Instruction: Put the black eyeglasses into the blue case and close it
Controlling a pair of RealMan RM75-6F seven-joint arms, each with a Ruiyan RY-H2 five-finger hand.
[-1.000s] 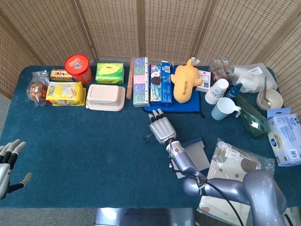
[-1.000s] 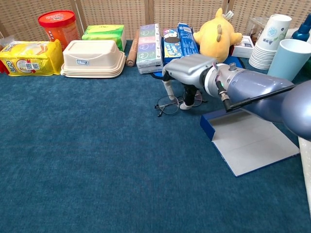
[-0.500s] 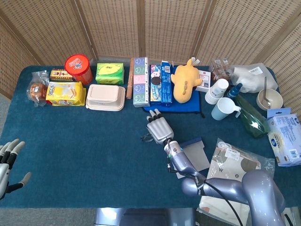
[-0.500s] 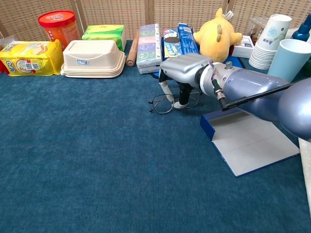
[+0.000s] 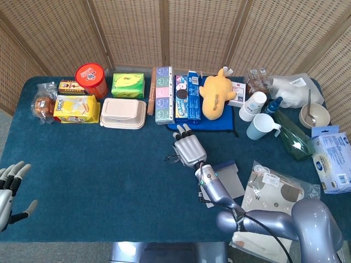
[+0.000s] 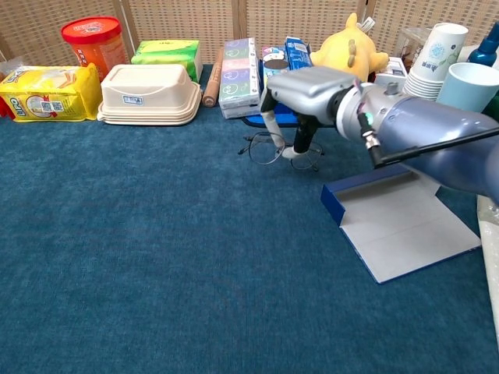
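The black eyeglasses [image 6: 273,148] hang just above the table, tilted, pinched by the fingers [image 6: 301,139] of my right hand [image 6: 312,93]. In the head view, only a bit of the eyeglasses [image 5: 171,158] shows at the left edge of the right hand [image 5: 189,149]. The blue case [image 6: 394,222] lies open and flat on the table to the right of that hand and nearer the robot; in the head view the blue case [image 5: 229,179] shows partly under the forearm. My left hand [image 5: 8,192] hovers open off the table's left front corner, holding nothing.
Along the back stand a beige lunch box [image 6: 152,93], tissue packs [image 6: 239,74], a yellow plush toy [image 6: 347,58], stacked paper cups [image 6: 433,66] and a light blue mug [image 6: 468,93]. A plastic bag [image 5: 274,189] lies right of the case.
My right hand has risen and shifted slightly right, away from the robot, lifting the eyeglasses off the table. The left hand has not moved.
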